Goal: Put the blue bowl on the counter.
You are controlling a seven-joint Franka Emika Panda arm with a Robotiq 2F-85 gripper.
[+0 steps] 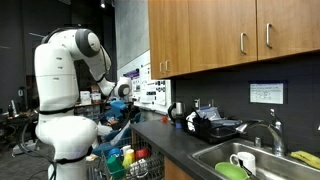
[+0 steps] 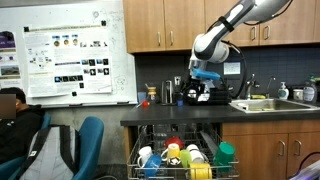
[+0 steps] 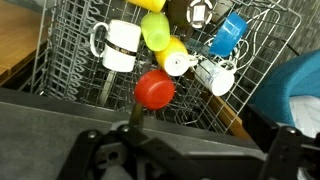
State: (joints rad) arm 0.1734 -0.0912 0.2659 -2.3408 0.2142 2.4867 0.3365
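The blue bowl [image 3: 232,35] stands on edge in the open dishwasher rack [image 3: 70,60], at its far right in the wrist view. In an exterior view it is the blue item [image 2: 147,157] at the rack's left. My gripper [image 3: 188,150] is open and empty, its two fingers spread wide at the bottom of the wrist view. It hangs above the front edge of the dark counter [image 3: 60,110], higher than the rack and apart from the bowl. One exterior view shows the gripper [image 2: 205,80] [image 1: 120,98] over the counter [image 2: 170,112] [image 1: 180,140].
The rack also holds a red cup [image 3: 155,90], a white mug [image 3: 120,45] and yellow-green cups [image 3: 160,30]. A green bowl [image 1: 232,171] and white mug [image 1: 243,160] sit in the sink. A black appliance [image 2: 200,93] stands on the counter. A blue chair [image 3: 295,90] and a person [image 2: 20,130] are beside the rack.
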